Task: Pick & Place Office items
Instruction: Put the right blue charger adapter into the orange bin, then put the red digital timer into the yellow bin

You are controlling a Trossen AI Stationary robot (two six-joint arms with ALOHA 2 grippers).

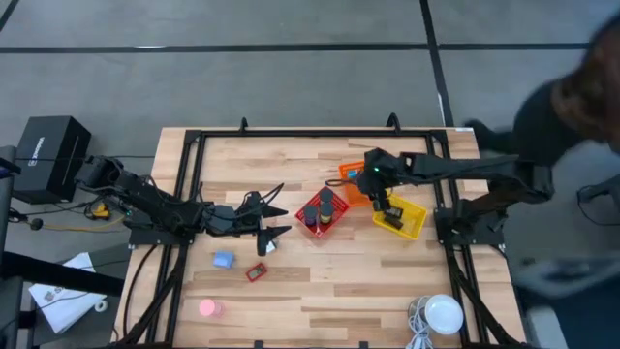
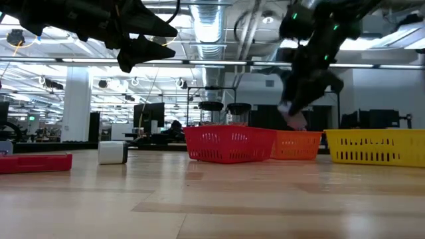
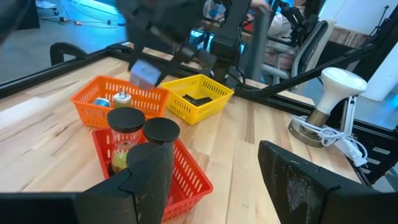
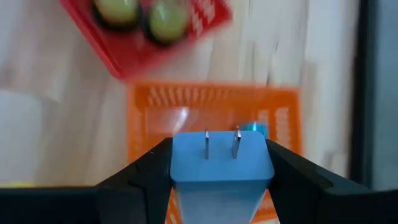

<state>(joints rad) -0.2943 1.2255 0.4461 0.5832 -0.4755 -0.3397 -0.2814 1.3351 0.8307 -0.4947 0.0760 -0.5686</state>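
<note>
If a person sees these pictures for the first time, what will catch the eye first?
Probably the right pincer, which hangs over the orange basket and grips a blue block with two metal prongs. Next, the red basket at the table's middle with three black-lidded jars, the open left pincer beside it.

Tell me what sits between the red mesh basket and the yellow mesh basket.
The orange mesh basket sits between the red mesh basket and the yellow mesh basket, seen in the low view; the right gripper holds a blue plug block above it.
</note>
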